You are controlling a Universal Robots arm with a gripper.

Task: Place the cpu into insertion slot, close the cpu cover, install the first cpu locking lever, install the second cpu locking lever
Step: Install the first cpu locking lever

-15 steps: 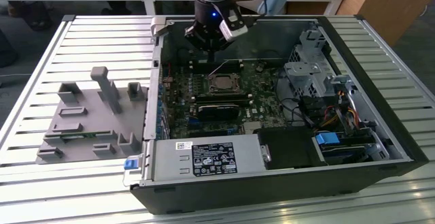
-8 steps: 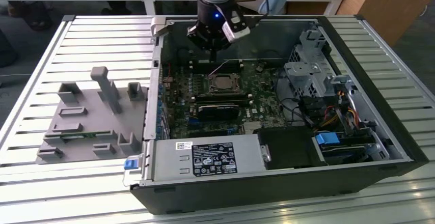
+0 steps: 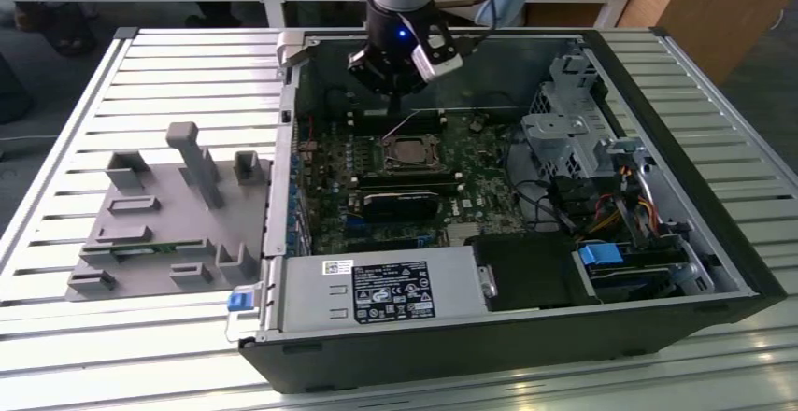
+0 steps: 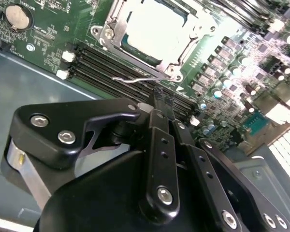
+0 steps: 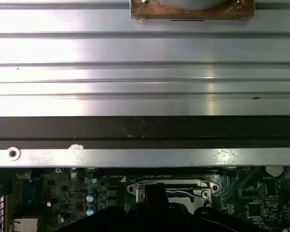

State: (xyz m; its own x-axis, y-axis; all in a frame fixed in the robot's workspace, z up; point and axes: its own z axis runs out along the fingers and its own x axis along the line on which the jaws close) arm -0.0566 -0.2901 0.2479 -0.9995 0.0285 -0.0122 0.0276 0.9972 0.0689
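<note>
The cpu lies with its pale face up in the insertion slot on the green board. The silvery cpu cover lies flat around it as a frame. A thin wire locking lever sticks out along the socket's far side, and in the exterior view it rises at a slant. My gripper is shut, its tips just beside the lever's inner end; I cannot tell whether they touch. In the exterior view the gripper hangs over the socket's far edge. The first wrist view has the socket beyond the dark fingers.
The open black computer case lies on a slatted metal table. Black memory slots run beside the socket. A power supply fills the case's near side, drive cages the exterior view's right. A grey parts fixture stands outside on the left.
</note>
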